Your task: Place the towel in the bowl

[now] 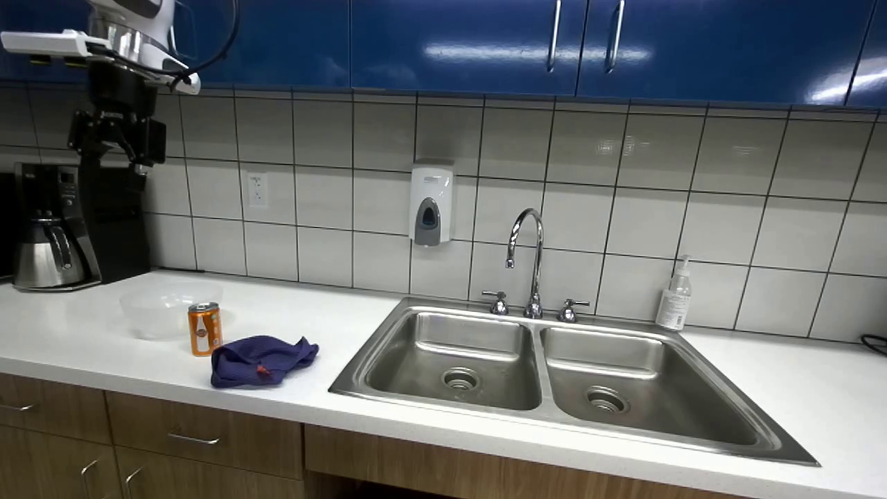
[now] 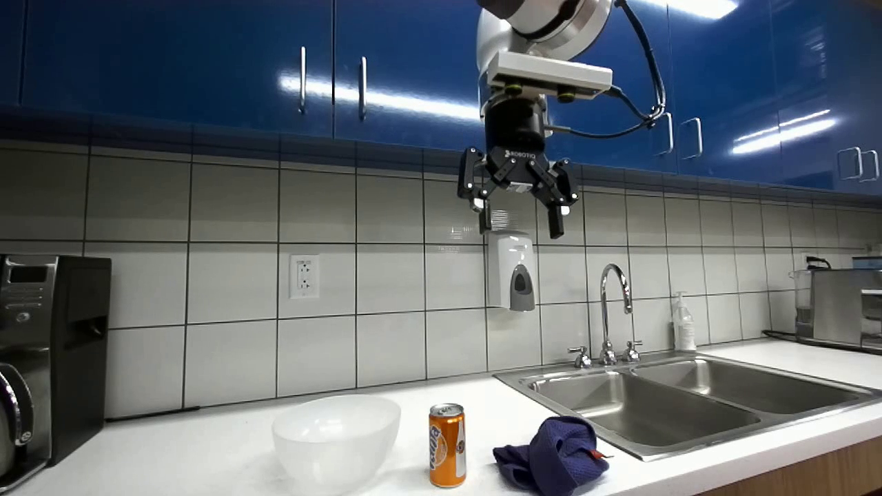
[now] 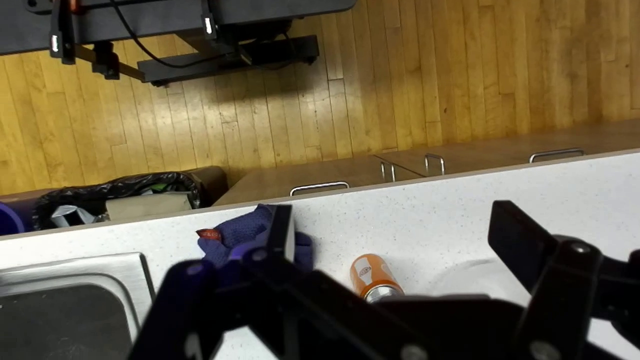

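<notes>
The towel (image 1: 256,362) is a crumpled dark blue cloth with a small red tag, lying on the counter. It also shows in an exterior view (image 2: 561,455) and, partly behind a finger, in the wrist view (image 3: 242,232). The bowl (image 2: 337,441) is translucent white and stands upright; it is faint in an exterior view (image 1: 156,312) and mostly hidden behind my gripper in the wrist view (image 3: 480,280). My gripper (image 2: 521,224) is open and empty, high above the counter. Its fingers are wide apart in the wrist view (image 3: 392,215).
An orange can (image 2: 448,446) stands upright between bowl and towel. A double steel sink (image 1: 540,409) with a faucet (image 1: 533,270) lies beyond the towel. A coffee maker (image 1: 62,229) stands on the bowl's side. A soap dispenser (image 1: 431,204) hangs on the wall below blue cabinets (image 1: 464,48).
</notes>
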